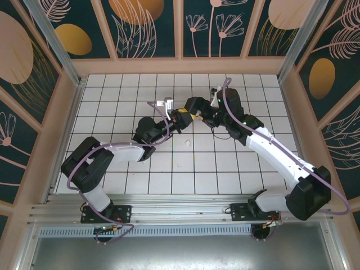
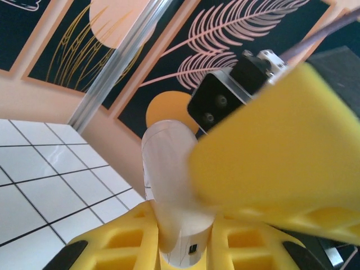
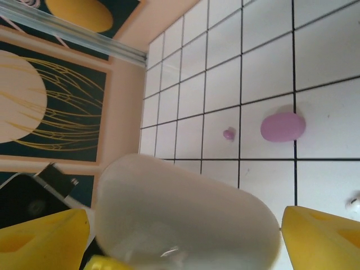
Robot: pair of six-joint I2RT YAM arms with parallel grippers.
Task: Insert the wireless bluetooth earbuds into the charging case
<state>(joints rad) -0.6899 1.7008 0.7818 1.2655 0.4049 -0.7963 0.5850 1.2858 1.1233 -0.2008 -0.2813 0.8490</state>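
My cell: tabletop (image 1: 112, 90) is white square tile with dark grid lines, evenly lit, with a slight gloss. Walls (image 1: 140, 28) on the far, left and right sides are dark teal panels printed with peach and orange leaves and discs, set in pale wood frames (image 1: 179, 28). Aluminium posts (image 1: 50, 42) rise at both far corners. An aluminium rail (image 1: 180, 209) runs along the near edge, with a grey metal sheet (image 1: 169, 253) nearer still.

A robot test cell, most likely in a lab. A white tiled table (image 1: 112, 90) is boxed in on the left, right and far sides by pale wooden frames holding dark panels (image 1: 146, 25) printed with leaves and orange discs. Aluminium posts (image 1: 52, 39) rise at the far corners. The left arm (image 1: 121, 152) and right arm (image 1: 275, 154) are bolted to a metal rail (image 1: 180, 212) along the near edge.
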